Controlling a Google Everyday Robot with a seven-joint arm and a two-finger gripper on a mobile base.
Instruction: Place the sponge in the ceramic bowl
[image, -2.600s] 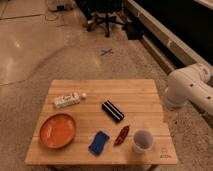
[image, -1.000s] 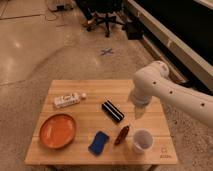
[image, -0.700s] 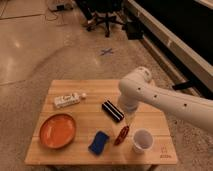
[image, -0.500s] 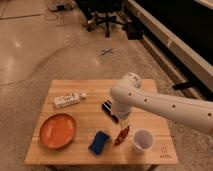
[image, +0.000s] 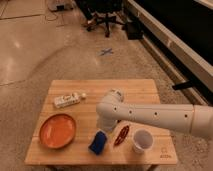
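The blue sponge (image: 98, 142) lies near the front edge of the wooden table (image: 145, 91), just right of the orange ceramic bowl (image: 57, 131). The bowl sits at the front left and holds nothing. My white arm reaches in from the right across the table's middle. Its gripper (image: 104, 127) points down directly above and slightly behind the sponge, close to it. The arm covers most of the gripper.
A red oblong item (image: 121, 135) lies right of the sponge, with a small white cup (image: 142, 141) beside it. A white bottle (image: 67, 100) lies at the back left. An office chair stands on the floor beyond the table.
The arm has swung from the right side leftward over the table. The gripper has come down to just above the sponge. The black striped block is now hidden behind the arm.
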